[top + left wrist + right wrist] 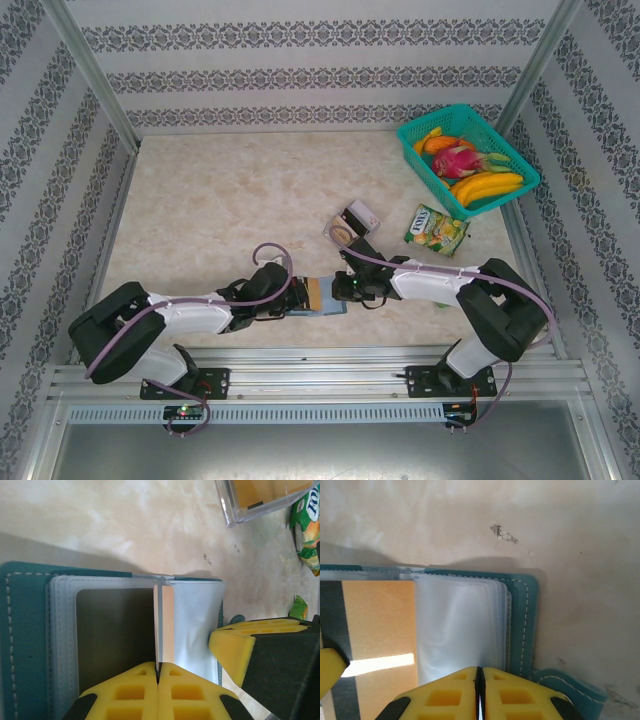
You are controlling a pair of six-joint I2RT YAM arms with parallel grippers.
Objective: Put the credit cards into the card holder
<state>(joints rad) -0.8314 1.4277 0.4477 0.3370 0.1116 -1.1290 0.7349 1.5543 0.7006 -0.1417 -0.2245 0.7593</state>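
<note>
Yellow-padded left claw (158, 677) was clamped shut on a tan-gold credit card (168, 625) at the open teal card holder (25, 645), which lay on the counter (125, 520) between both arms; right claw (479, 680) sat slightly open at its clear sleeves (455, 625).

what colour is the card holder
Card holder is teal with pale stitching; best in right wrist view.

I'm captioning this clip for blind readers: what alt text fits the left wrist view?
The left tool, yellow fingers shut, pinches an upright clear sleeve with a tan credit card inside, part of the open teal card holder lying on a beige table. The right tool's finger sits at right; a clear tray and green packet lie beyond.
</note>
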